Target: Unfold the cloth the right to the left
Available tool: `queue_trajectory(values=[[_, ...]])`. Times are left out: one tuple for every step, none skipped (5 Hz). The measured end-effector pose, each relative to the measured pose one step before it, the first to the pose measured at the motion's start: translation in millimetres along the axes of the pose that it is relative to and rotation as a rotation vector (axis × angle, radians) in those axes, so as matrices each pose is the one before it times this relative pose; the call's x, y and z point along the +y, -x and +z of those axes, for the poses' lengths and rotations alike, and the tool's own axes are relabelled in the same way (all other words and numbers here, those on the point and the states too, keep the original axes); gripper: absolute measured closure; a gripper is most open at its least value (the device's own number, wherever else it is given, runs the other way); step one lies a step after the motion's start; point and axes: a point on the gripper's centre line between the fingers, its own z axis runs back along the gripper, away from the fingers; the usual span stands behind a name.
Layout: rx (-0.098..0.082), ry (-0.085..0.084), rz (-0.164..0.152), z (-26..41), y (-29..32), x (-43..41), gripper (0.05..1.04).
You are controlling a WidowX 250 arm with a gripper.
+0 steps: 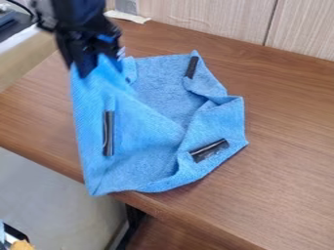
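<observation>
Cloth (153, 122), blue and partly folded, is on the table (287, 141), and you have its left part lifted off the wood toward the table's left end as you view it. Your gripper (98, 62) is above the table's far left part, its fingers closed on a raised edge of the fabric, with only the bunched cloth between them. From that grip the lifted part slopes down toward the table's near edge, where the lowest corner hangs just past the rim. The rest of the cloth lies on the table to the right of the gripper, its right side turned over in creased folds. You can see three black strips on the fabric: one upright on the lifted part, one slanted nearest the table's near edge, and one toward the table's far edge. Behind the table you have a pale panelled wall (202, 14), and a white strip (127, 16) at the table's far edge
</observation>
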Motion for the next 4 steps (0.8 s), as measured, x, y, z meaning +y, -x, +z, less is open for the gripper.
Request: queue_trajectory(values=[[0.0341,-0.0126,0.0918,-16.15,16.47,12.55,1.016],[0.0229,0.0135,0.0925,-17.16,6.89,8.84,0.997],[0.054,0.0027,0.04,-12.87,2.49,0.87,0.846],[0.0159,-0.0121,0.0351,-0.33,1.94,1.59,0.578]])
